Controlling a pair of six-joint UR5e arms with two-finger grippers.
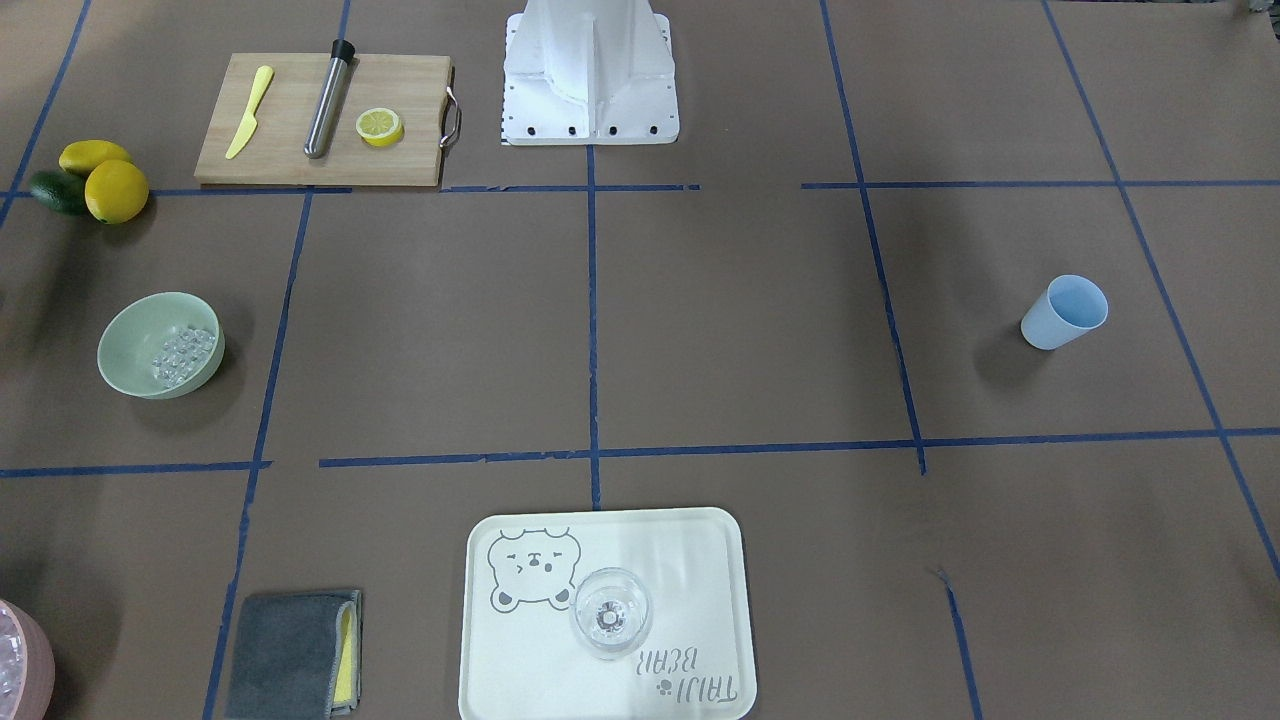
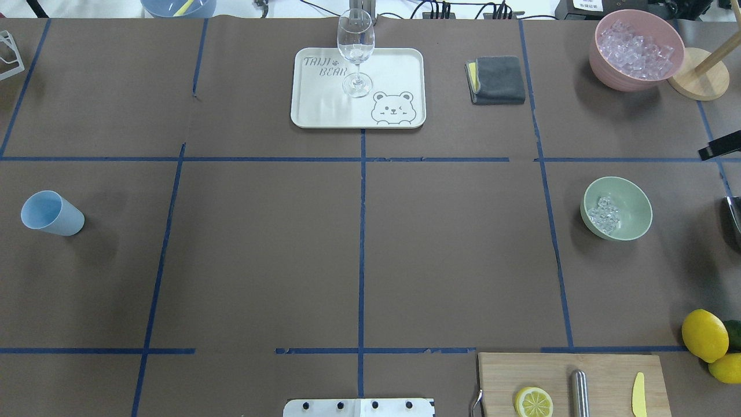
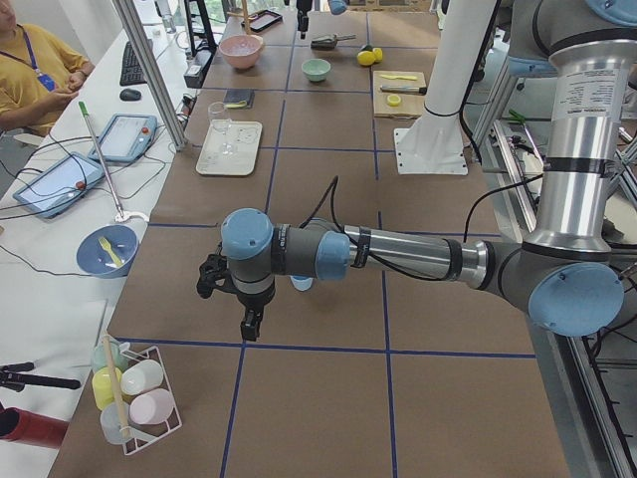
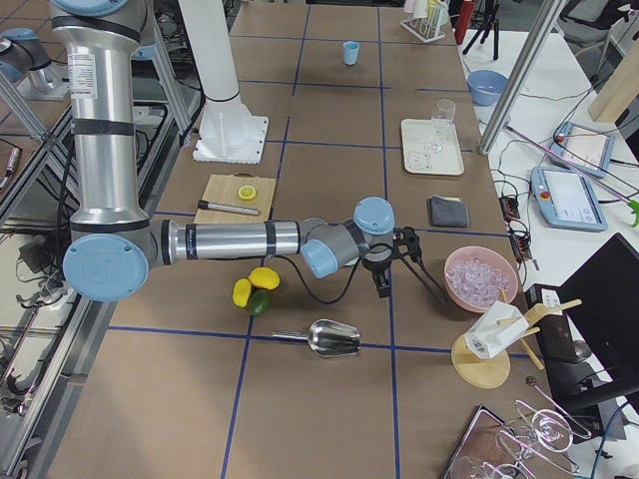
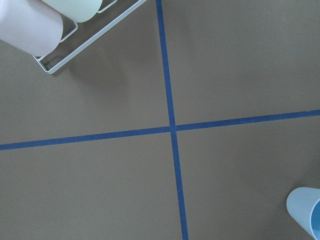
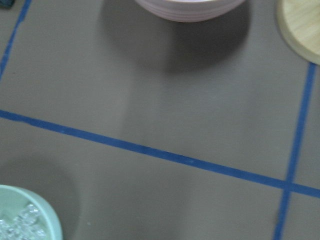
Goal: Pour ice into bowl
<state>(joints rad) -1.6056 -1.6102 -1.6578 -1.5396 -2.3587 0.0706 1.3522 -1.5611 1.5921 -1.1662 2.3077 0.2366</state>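
Observation:
The pale mint-green bowl (image 1: 135,375) stands on the table on my right side and holds a small heap of clear ice (image 1: 185,355). Both show from overhead: the bowl (image 2: 634,200) and the ice (image 2: 605,214). The right wrist view shows the bowl's rim (image 6: 47,217) at its bottom left. The blue cup (image 2: 52,213) stands empty on my left side. My left gripper (image 3: 249,324) hangs over the table near the cup. My right gripper (image 4: 414,289) hovers between the green bowl and the pink bowl. I cannot tell whether either is open or shut.
A pink bowl (image 2: 634,49) full of ice stands at the far right beside a wooden stand (image 2: 697,81). A tray (image 2: 324,110) bears a wine glass (image 2: 355,52). There are also a grey cloth (image 2: 498,80), a cutting board (image 1: 290,150), lemons (image 1: 115,190) and a metal scoop (image 4: 334,339).

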